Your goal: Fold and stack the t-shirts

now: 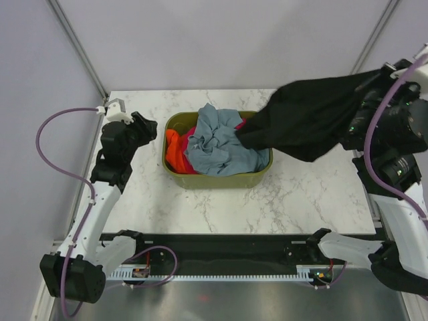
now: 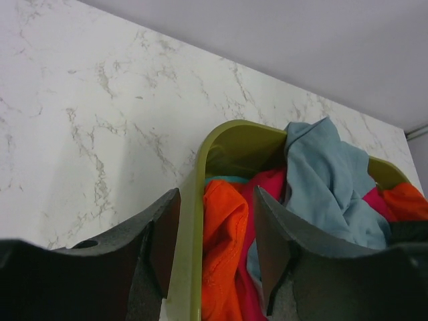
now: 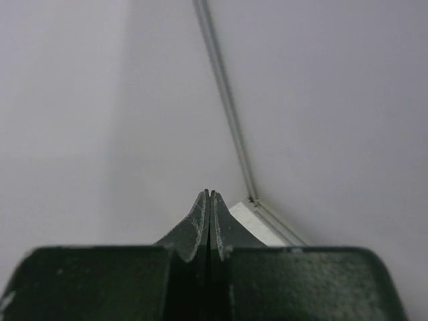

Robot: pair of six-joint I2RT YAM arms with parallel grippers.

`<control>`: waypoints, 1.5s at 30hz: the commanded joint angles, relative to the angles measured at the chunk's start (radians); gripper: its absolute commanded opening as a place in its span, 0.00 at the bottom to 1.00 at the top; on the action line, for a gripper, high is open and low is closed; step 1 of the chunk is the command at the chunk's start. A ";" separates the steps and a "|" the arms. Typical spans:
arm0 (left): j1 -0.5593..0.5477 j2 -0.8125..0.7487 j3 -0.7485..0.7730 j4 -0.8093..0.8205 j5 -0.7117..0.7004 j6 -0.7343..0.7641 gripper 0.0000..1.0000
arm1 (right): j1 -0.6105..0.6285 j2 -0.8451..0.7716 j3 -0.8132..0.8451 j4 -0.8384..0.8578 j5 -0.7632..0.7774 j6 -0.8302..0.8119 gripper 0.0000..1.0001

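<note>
My right claw (image 3: 210, 200) is pressed shut, raised well above the right side of the marble table (image 1: 134, 194), and its own camera sees only the 2 fingers meeting in a thin line against the pale wall. From above, the black t-shirt (image 1: 307, 114) hangs from that claw: its upper end is bunched at my right wrist, and the cloth sags down and to the left in 1 long drape, with its lower end reaching over the right rim of the olive-green basket (image 1: 217, 180). I cannot tell whether that lower end rests on the pile or just hangs over it. The basket sits at the middle of the table and holds the other 3 shirts in a crumpled heap. The grey-blue t-shirt (image 1: 217, 144) lies on top and toward the right, the orange t-shirt (image 1: 175, 152) is packed against the left wall, and the magenta-pink t-shirt (image 2: 267, 184) shows between them. My left claw (image 2: 215, 200) is half open, its fingers apart and gripping nothing. It hovers at the basket's left end, 1 finger (image 2: 160, 234) over the marble outside the rim and the other over the cloth inside.
</note>
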 commanded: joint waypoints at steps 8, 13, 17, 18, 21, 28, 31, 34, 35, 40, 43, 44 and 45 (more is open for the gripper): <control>-0.051 0.207 0.082 -0.037 0.098 0.092 0.57 | -0.113 -0.148 -0.318 0.215 0.245 -0.143 0.09; -0.066 0.356 0.146 -0.043 0.110 0.105 0.57 | -0.113 -0.130 -0.336 -0.262 0.017 0.333 0.62; -0.083 0.506 0.290 -0.127 0.072 0.133 0.55 | -0.113 -0.115 -0.400 -0.394 -0.355 0.544 0.88; -0.083 0.584 0.324 -0.161 0.070 0.139 0.51 | -0.113 -0.108 -0.431 -0.403 -0.400 0.560 0.89; -0.083 0.702 0.471 -0.311 0.066 0.147 0.02 | -0.113 -0.108 -0.478 -0.406 -0.500 0.597 0.88; 0.030 0.643 0.490 -0.434 -0.140 0.035 0.02 | -0.113 -0.127 -0.548 -0.399 -0.574 0.591 0.89; 0.177 0.610 0.455 -0.476 -0.102 -0.035 0.02 | -0.112 -0.130 -0.577 -0.388 -0.589 0.588 0.90; 0.311 0.548 0.374 -0.474 -0.065 -0.100 0.02 | -0.113 -0.121 -0.604 -0.365 -0.624 0.586 0.90; 0.340 0.499 0.355 -0.476 -0.071 -0.111 0.02 | -0.113 -0.116 -0.611 -0.362 -0.631 0.588 0.90; 0.518 0.341 0.248 -0.471 -0.109 -0.206 0.02 | -0.113 -0.073 -0.627 -0.350 -0.687 0.584 0.90; 0.580 0.275 0.203 -0.450 -0.092 -0.253 0.02 | -0.113 -0.055 -0.634 -0.345 -0.720 0.574 0.90; 0.589 0.266 0.191 -0.450 -0.099 -0.279 0.02 | -0.113 -0.052 -0.638 -0.339 -0.730 0.571 0.90; 0.616 0.241 0.153 -0.447 -0.096 -0.311 0.02 | -0.113 -0.050 -0.650 -0.333 -0.735 0.569 0.90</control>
